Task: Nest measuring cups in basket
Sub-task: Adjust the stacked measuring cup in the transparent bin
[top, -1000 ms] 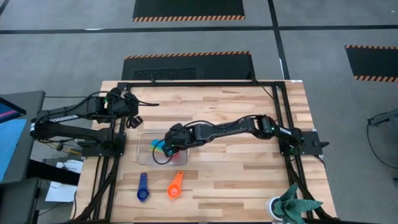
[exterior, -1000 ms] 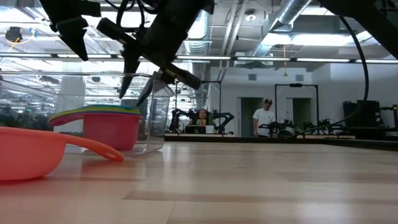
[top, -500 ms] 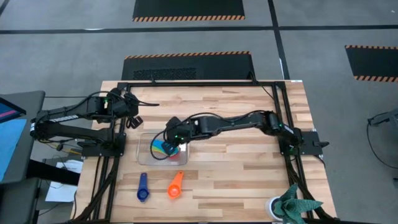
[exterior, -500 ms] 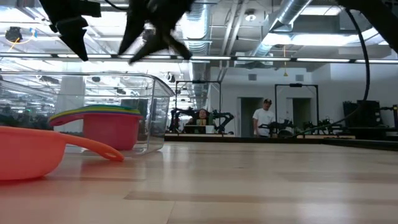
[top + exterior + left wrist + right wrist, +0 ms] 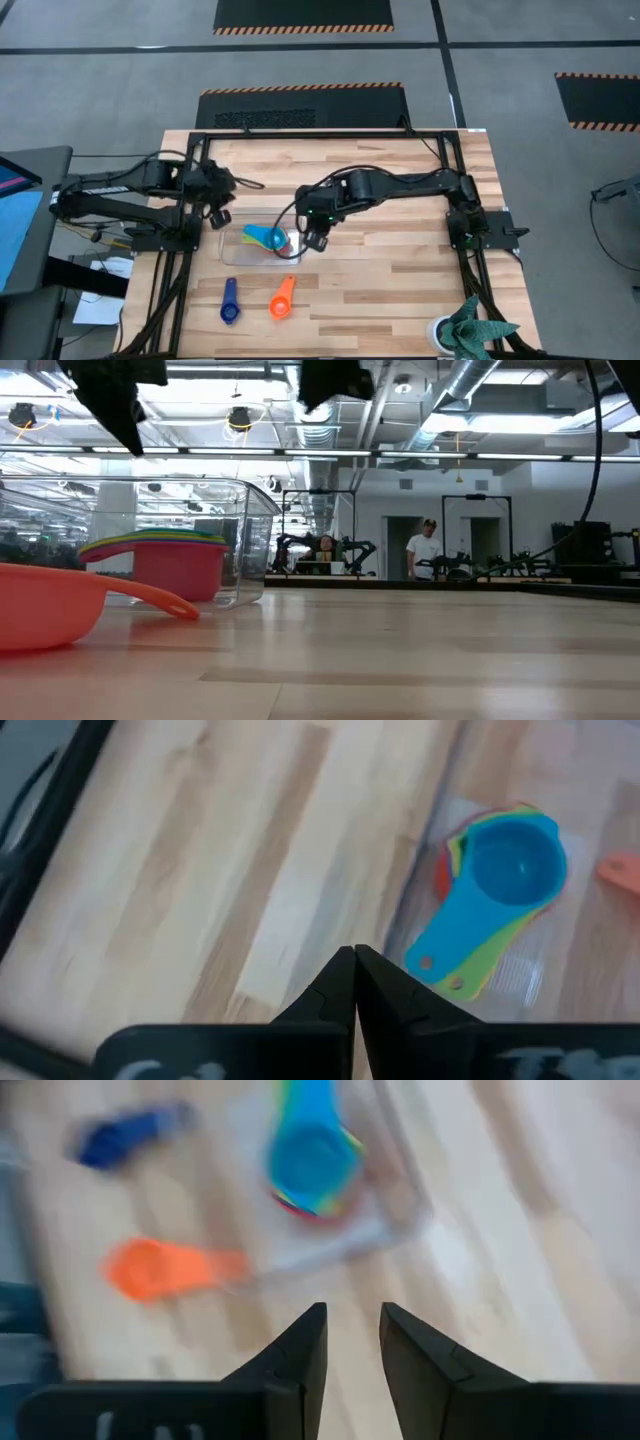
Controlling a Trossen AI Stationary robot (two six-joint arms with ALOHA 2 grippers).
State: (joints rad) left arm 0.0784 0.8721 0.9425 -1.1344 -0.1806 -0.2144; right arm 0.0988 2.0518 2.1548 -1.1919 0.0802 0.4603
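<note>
The clear basket [image 5: 232,256] stands on the table left of centre. It holds a nested stack of measuring cups [image 5: 266,239] with a light blue one on top [image 5: 512,868]. An orange cup [image 5: 282,297] and a dark blue cup [image 5: 230,301] lie on the table nearer the front edge. My right gripper [image 5: 353,1342] hovers open and empty above the basket's right end [image 5: 315,238]. My left gripper [image 5: 353,963] is shut and empty, up in the air just beyond the basket's far left corner [image 5: 220,208].
Bare wooden tabletop [image 5: 400,270] spreads to the right of the basket. A potted plant [image 5: 470,335] stands at the near right corner. In the low view the orange cup [image 5: 40,605] fills the near left, and people stand in the room far behind the table.
My right gripper has risen out of the basket and drawn back toward the table's right edge, rolling as it went; the cup stack stays in the basket. My left gripper has swung a little toward the basket and turned.
</note>
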